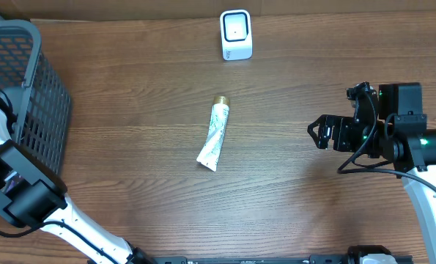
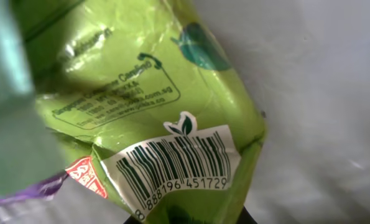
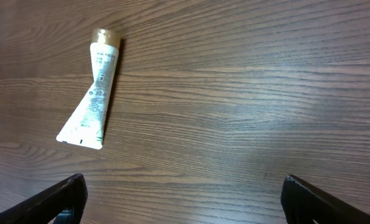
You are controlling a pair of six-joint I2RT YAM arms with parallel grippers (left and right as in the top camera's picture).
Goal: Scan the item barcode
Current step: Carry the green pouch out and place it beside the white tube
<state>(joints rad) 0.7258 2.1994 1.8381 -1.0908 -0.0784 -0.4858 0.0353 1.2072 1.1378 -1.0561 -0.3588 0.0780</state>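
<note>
My left end effector [image 2: 191, 218] sits in the basket [image 1: 27, 81], pressed together on the lower edge of the green packet [image 2: 147, 93], I judge, so that its barcode [image 2: 172, 165] can go to the scanner [image 1: 236, 34]. My right end effector [image 1: 319, 133] hangs spread wide and empty over the tabletop [image 1: 130, 110], near 1 tube [image 1: 216, 136].

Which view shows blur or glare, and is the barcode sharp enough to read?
Left wrist: the barcode on the green packet is sharp, digits readable; glare on the packet's upper folds; a teal shape at the left edge is out of focus. Right wrist: tube sharp, pale sheen on the table. Overhead: even light, no blur.
</note>
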